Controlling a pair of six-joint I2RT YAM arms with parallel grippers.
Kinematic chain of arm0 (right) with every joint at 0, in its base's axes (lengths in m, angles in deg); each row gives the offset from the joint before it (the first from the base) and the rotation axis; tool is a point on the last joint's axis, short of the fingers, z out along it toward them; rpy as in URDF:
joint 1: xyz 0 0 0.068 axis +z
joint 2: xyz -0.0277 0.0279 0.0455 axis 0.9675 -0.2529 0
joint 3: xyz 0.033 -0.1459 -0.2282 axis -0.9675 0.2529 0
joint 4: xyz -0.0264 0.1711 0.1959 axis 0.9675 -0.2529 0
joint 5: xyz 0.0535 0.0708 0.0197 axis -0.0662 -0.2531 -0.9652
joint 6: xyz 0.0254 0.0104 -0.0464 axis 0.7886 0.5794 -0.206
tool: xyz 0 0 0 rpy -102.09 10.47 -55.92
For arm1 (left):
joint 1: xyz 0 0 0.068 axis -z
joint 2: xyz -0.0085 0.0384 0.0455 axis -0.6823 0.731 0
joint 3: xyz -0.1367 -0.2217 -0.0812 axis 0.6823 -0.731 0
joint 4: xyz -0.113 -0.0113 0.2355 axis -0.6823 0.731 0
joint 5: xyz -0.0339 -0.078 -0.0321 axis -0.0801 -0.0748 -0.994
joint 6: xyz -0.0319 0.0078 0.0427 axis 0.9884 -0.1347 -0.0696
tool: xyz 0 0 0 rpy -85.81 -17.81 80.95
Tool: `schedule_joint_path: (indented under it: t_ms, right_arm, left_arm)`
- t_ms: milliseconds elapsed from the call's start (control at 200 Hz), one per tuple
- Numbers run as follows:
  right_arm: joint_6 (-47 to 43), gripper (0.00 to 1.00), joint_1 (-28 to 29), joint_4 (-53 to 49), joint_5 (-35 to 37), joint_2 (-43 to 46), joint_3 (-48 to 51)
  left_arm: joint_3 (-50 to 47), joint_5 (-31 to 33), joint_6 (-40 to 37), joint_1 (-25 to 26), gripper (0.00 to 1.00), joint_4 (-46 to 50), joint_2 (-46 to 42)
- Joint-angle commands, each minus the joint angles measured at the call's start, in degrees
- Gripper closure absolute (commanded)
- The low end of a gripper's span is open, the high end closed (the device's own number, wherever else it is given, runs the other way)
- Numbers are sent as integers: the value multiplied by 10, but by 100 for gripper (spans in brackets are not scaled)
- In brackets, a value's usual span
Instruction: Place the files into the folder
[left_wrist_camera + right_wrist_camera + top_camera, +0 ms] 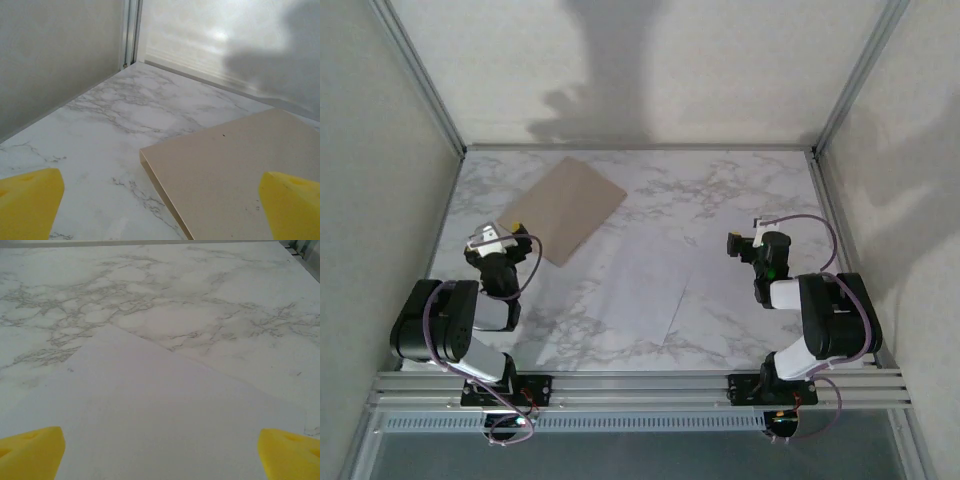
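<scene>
The folder (565, 208) is a flat tan cardboard rectangle, lying closed and askew on the back left of the marble table. In the left wrist view the folder (235, 170) shows a near corner and one long edge. My left gripper (488, 238) hovers just left of the folder's near corner, open, with the yellow fingertips (30, 200) wide apart and nothing between them. The files (632, 290) are pale white sheets lying flat at the table's middle. In the right wrist view the files (150, 415) spread out below my right gripper (160, 455), which is open and empty. Seen from above, the right gripper (733, 243) is over the right-hand sheet.
Grey enclosure walls with metal corner posts (420, 75) close in the table on the left, back and right. Bare marble (740, 190) lies behind the sheets and to the right of the folder. The arm bases sit on a rail (640, 385) at the near edge.
</scene>
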Motion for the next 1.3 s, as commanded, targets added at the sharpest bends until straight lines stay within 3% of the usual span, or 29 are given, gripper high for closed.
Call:
schedule_joint_path:
  t_ms: [0,631,736,881,1016,1117,1207,1297]
  right_arm:
    - [2,1,-4,5,-2,-1,-11]
    - [2,1,-3,6,-3,-1,-11]
    - [6,1,-4,-21,4,21,-18]
    - [30,1,-4,-178,42,92,-81]
    - [106,1,-3,-314,38,144,-142]
    - [216,1,-3,-448,-22,154,-217]
    - [332,1,-3,-523,-137,138,-270]
    - [418,1,8,-535,-260,96,-300]
  left_arm:
    - [5,10,-7,4,1,-21,8]
    - [5,10,-8,4,1,-22,4]
    - [46,19,-14,11,0,96,-49]
    - [102,60,12,21,1,247,-118]
    - [214,60,106,23,0,437,-131]
    - [333,11,144,22,0,573,-74]
    - [434,-53,155,22,1,649,0]
    - [525,-105,159,20,1,705,76]
